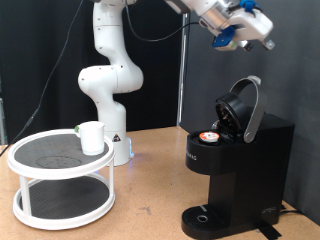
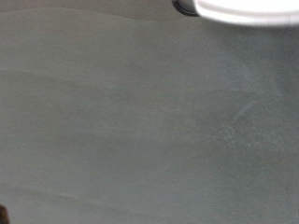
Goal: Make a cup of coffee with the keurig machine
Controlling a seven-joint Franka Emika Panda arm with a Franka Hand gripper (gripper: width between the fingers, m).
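The keurig machine (image 1: 237, 165) stands on the wooden surface (image 1: 150, 215) with its hinged lid tipped up and back, and a pod with an orange top (image 1: 209, 138) sits in the open chamber. High above the machine, near the exterior view's top, hangs the end effector (image 1: 240, 28), well apart from the lid. To the exterior view's left of the machine stands a white two-tier round rack (image 1: 60, 180), and the cup (image 1: 92, 137) rests upright on its upper tier
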